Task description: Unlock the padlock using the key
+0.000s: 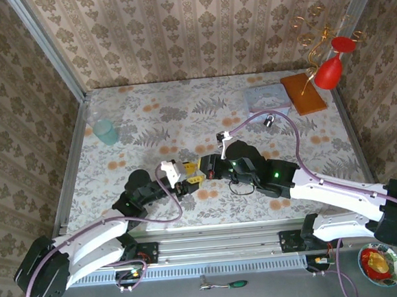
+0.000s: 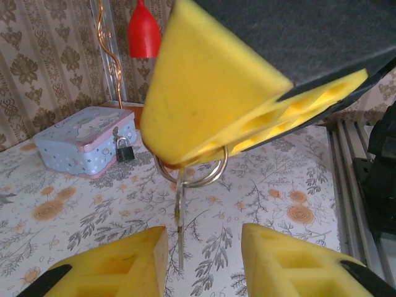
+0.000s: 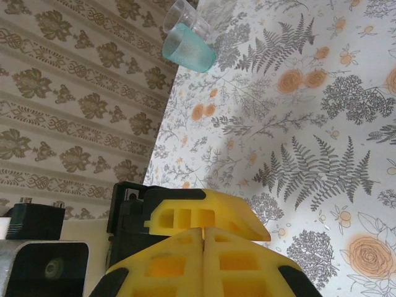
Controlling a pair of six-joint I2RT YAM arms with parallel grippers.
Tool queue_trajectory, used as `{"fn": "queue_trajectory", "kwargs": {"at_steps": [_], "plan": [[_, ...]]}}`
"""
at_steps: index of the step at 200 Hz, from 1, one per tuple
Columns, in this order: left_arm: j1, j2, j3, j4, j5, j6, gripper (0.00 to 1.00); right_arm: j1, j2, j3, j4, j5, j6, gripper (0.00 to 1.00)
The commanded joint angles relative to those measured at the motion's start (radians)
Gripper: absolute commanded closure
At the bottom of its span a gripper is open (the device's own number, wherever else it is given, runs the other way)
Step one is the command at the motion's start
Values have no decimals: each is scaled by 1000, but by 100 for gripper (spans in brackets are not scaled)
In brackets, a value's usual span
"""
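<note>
The tiny dark padlock (image 2: 124,148) with its silvery shackle hangs on the front latch of the pale blue tin (image 2: 83,139), far back right on the table (image 1: 270,121). My right gripper (image 3: 203,234) is shut on the key's ring (image 2: 193,176), seen from the left wrist as big yellow fingers (image 2: 210,93) overhead. The thin key (image 2: 179,213) hangs straight down from the ring. Its blade dangles in the gap of my open left gripper (image 2: 203,240), close to the left finger and untouched. Both grippers meet at the table's middle (image 1: 195,173).
A pale green plastic cup (image 1: 104,132) stands at the back left. An orange book (image 1: 303,92) lies beside the tin (image 1: 267,98), with a red ornament on gold wire (image 1: 328,69) behind it. Metal rails edge the floral table (image 1: 148,125).
</note>
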Motion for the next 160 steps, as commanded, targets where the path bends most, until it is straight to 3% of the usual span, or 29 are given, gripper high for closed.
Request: {"fn": "queue_trajectory", "kwargs": {"at_steps": [1,47,104,136,160], "plan": [[9,-22,21,11,24,2,64,7,-18,-13,33,4,-2,100],[12,-41,11,19,-12,-19,74,7,-23,-18,38,18,13,100],[13,-49,23,-3,-30,-37,100,7,-32,-39,69,32,30,100],[15,-51,25,-23,-47,-33,100,7,-49,-51,54,69,29,100],[16,-49,44,-78,-52,-22,100,5,-84,-50,27,115,-77,74]]}}
